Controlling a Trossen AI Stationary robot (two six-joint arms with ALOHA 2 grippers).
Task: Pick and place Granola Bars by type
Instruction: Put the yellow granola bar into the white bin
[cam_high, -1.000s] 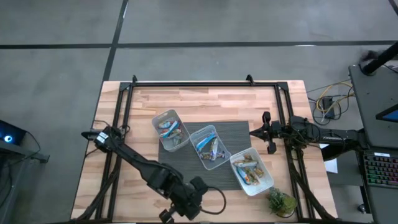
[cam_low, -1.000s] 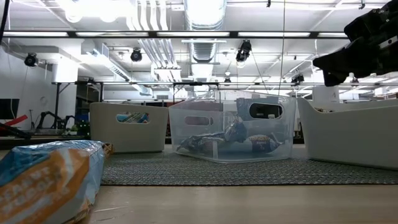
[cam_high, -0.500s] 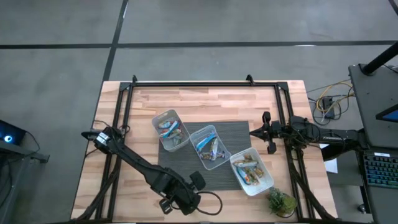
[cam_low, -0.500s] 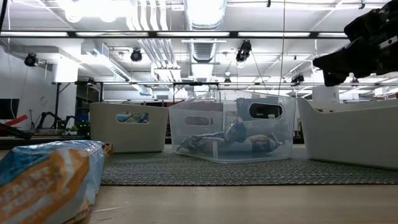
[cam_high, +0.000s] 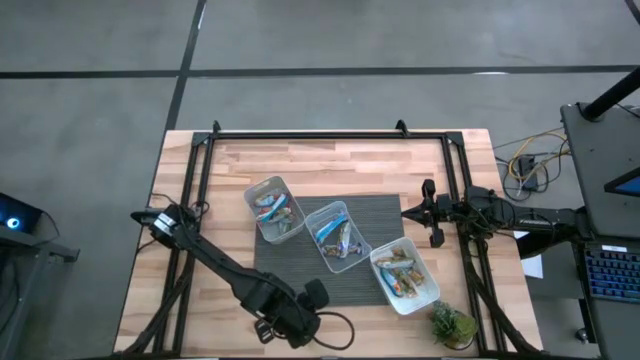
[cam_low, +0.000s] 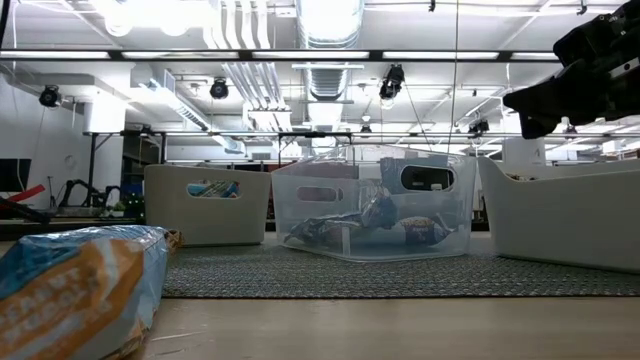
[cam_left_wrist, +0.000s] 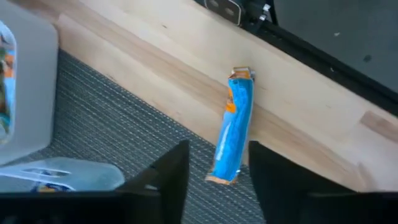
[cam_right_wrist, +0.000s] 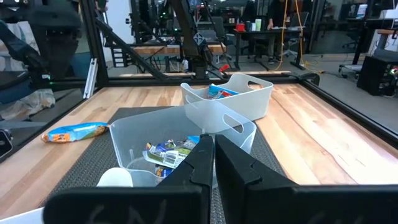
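A blue granola bar (cam_left_wrist: 235, 127) with an orange-printed end lies flat near the table's front edge, partly on the wood and partly on the dark mat (cam_left_wrist: 112, 118). It also shows close up in the low view (cam_low: 70, 290) and small in the right wrist view (cam_right_wrist: 71, 132). My left gripper (cam_left_wrist: 219, 149) hovers over it, open, one finger on each side of the bar's nearer end; I see no touch. In the high view my left gripper (cam_high: 280, 322) hides the bar. My right gripper (cam_high: 428, 212) waits shut at the table's right side.
One clear and two whitish tubs (cam_high: 273, 208) (cam_high: 337, 236) (cam_high: 404, 274) holding wrapped bars stand in a slanting row on the mat (cam_high: 300, 270). A small green plant (cam_high: 452, 325) sits at the near right corner. Black frame rails (cam_high: 190, 190) run along both sides.
My left gripper has shifted a little toward the table's far edge, staying over the near edge of the mat. The blue bar has not moved.
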